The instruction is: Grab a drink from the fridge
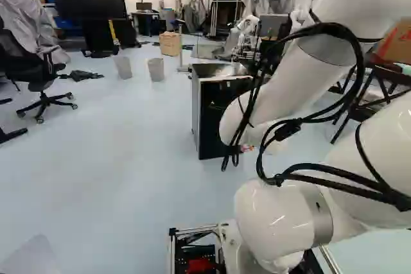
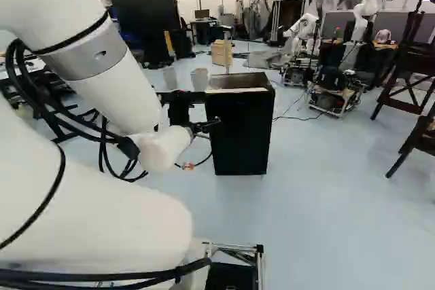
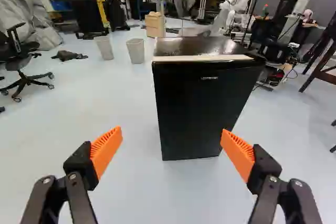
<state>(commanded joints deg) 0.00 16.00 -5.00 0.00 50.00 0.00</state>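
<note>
Ahead of my arm stands the black fridge [image 1: 214, 120], its door closed, so its inside is hidden. In the right base view, a dark part of my gripper [image 2: 202, 127] shows past the white wrist, in front of the fridge [image 2: 245, 134]. The wrist view has the gripper [image 3: 171, 131] wide open, its orange pads far apart with nothing between them. Beyond the fingertips and a little to one side is the fridge [image 3: 197, 108], upright on the floor, a gap of floor before it.
Two pale bins [image 3: 135, 51] and a wooden box [image 3: 155, 24] stand behind the fridge. An office chair [image 1: 42, 88] is at the left of the left base view. Another robot [image 2: 299, 39] stands further back; dark wooden furniture [image 2: 408, 86] is at the right base view's right.
</note>
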